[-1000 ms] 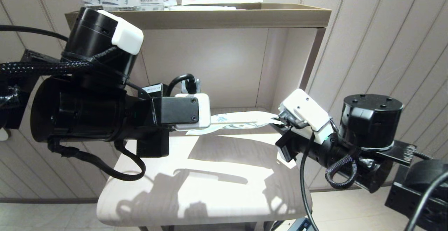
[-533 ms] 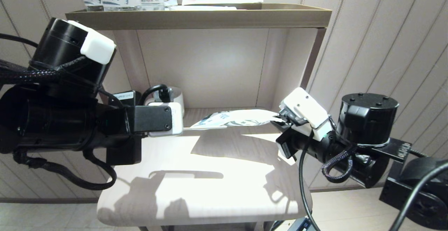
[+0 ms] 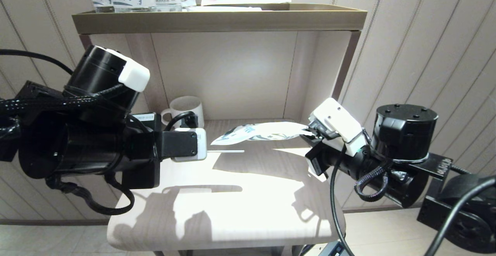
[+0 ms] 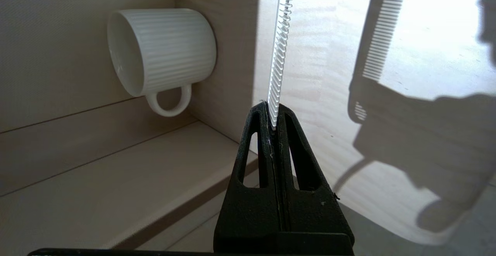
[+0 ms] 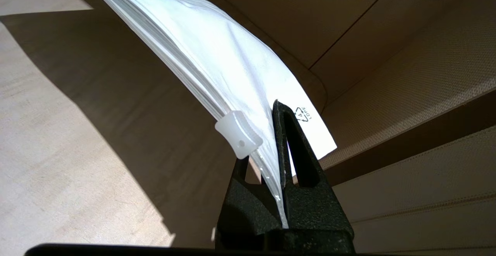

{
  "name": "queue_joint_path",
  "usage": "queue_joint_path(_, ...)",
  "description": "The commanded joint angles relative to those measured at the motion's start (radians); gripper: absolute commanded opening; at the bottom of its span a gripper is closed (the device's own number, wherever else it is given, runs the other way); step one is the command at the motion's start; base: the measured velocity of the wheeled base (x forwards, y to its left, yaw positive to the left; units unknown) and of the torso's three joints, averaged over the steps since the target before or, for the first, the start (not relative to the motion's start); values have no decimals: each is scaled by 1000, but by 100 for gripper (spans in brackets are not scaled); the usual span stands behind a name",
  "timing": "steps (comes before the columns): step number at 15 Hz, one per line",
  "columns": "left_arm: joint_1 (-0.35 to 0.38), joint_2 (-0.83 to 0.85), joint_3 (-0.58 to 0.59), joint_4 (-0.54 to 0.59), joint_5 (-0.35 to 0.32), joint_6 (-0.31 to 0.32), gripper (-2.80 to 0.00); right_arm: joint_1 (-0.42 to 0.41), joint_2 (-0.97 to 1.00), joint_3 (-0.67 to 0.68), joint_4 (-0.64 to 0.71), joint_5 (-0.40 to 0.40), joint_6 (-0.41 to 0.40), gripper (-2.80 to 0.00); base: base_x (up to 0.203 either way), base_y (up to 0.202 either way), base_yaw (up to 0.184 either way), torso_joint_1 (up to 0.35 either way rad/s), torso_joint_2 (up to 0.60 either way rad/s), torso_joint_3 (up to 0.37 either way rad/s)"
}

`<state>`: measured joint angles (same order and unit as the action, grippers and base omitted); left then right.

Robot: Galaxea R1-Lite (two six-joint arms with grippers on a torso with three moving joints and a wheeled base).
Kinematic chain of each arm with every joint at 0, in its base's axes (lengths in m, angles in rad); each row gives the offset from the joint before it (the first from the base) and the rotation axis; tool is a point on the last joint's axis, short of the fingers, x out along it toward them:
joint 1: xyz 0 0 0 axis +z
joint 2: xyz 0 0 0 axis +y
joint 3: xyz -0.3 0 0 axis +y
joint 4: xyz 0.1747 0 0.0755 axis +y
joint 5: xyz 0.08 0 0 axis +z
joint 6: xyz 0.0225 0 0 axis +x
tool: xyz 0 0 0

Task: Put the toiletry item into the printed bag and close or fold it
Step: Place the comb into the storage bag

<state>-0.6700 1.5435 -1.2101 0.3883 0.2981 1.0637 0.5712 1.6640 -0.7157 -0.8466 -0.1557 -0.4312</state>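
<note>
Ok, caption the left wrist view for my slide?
Left gripper pinches the white comb edge-on, beside a ribbed white mug on the shelf.

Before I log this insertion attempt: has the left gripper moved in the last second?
Yes. The left gripper, clamped on the slim white plastic comb, retreated leftward, uncovering the white ribbed mug and separating from the printed bag.

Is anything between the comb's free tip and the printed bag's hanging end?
Nothing: in the head view the comb tip sits just under the printed bag, only bare air and tabletop between.
</note>
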Motion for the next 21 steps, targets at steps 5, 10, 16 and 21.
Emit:
queue_joint_path(5, 1, 81, -27, -31, 3, 5, -280, 1, 2, 8, -4, 25, -3, -280, 0, 0, 0, 0, 0, 0)
queue_joint_path(10, 33, 66, -45, -28, 2, 5, -280, -4, 7, 10, -3, 30, -3, -280, 0, 0, 0, 0, 0, 0)
queue_joint_path(16, 57, 68, -52, -28, 4, 7, -280, -5, 13, 8, -5, 30, -3, -280, 0, 0, 0, 0, 0, 0)
queue_joint_path(21, 61, 74, -38, -27, 4, 7, -280, -4, 14, 9, -4, 30, -3, -280, 0, 0, 0, 0, 0, 0)
